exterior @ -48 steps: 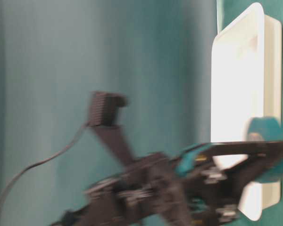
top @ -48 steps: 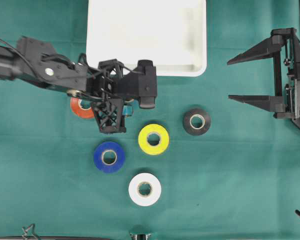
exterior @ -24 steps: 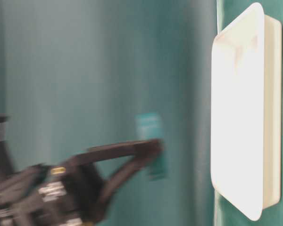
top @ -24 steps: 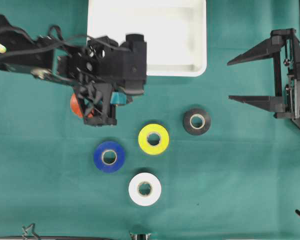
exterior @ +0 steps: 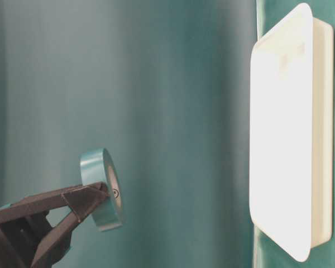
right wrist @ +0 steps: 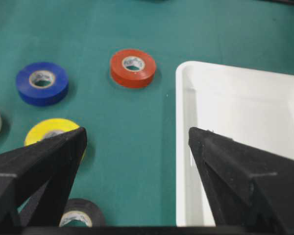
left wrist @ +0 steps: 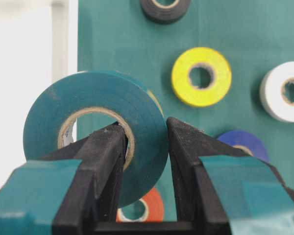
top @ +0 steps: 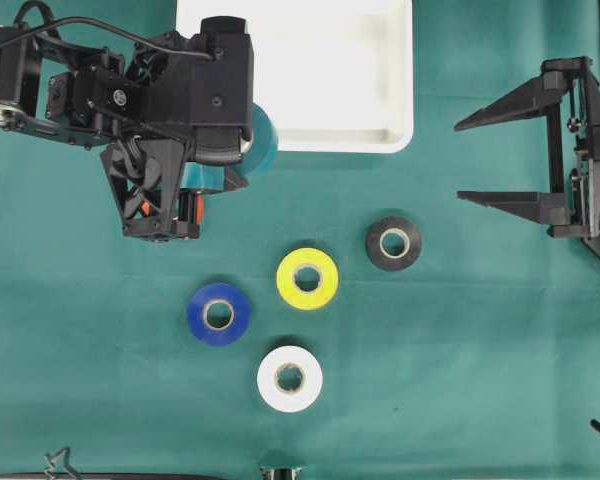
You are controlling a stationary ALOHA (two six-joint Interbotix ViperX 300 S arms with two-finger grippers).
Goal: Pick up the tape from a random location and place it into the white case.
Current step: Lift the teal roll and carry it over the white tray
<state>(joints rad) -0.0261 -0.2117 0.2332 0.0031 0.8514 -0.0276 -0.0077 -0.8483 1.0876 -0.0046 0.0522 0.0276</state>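
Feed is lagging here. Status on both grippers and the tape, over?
Left gripper shut on teal tape roll, one finger through its core, held off the table. Right gripper open, idle. White case holds nothing, nothing blocking it.

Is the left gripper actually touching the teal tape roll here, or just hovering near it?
Touching. The left wrist view shows the left gripper pinching the teal tape roll: one finger inside the core, the other pressed against its outer face.

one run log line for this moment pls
left tool: shut on teal tape, lifted | right tool: open, idle | white case: empty
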